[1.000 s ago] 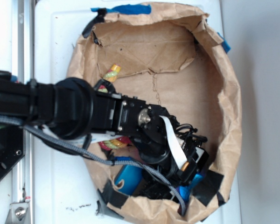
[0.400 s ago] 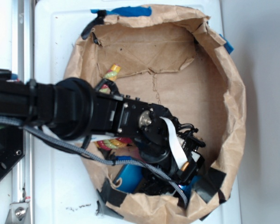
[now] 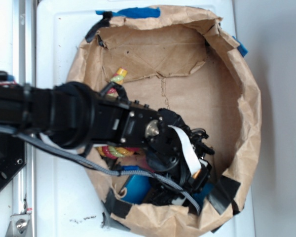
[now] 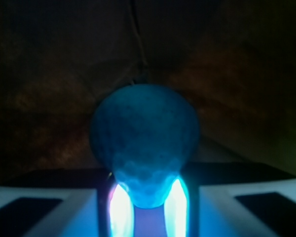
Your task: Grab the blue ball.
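One large brown paper nest [image 3: 237,103] was seen filling most of the exterior view, taped at its rim w/ blue tape [image 3: 135,11] at the top edge and black tape [image 3: 226,192] at the lower right. Across its lower left, the black arm [image 3: 64,121] was stretched in from the left side, w/ the wrist dipped toward the bottom wall of the nest. A blue rectangular block [image 3: 135,187] was visible just under the arm near the lower rim, and a small yellow-green toy [image 3: 119,75] lay well apart, up by the left wall.

The gripper [image 4: 147,207] was hidden by the wrist in the exterior view, so the jaw state had to be read from the wrist view. There, the blue ball [image 4: 144,138] was seen dead centre, directly ahead of the jaws, w/ its lower part sitting between the two fingers [image 4: 119,210]. The jaws appeared closed in tight against the ball's sides, only a narrow gap left, filled by the ball. Whether full contact was made on both sides could not be told for certain, as glare washed out the pads. Being round, no long axis applied. Grasp was judged approx. complete; a lift would be the next step.
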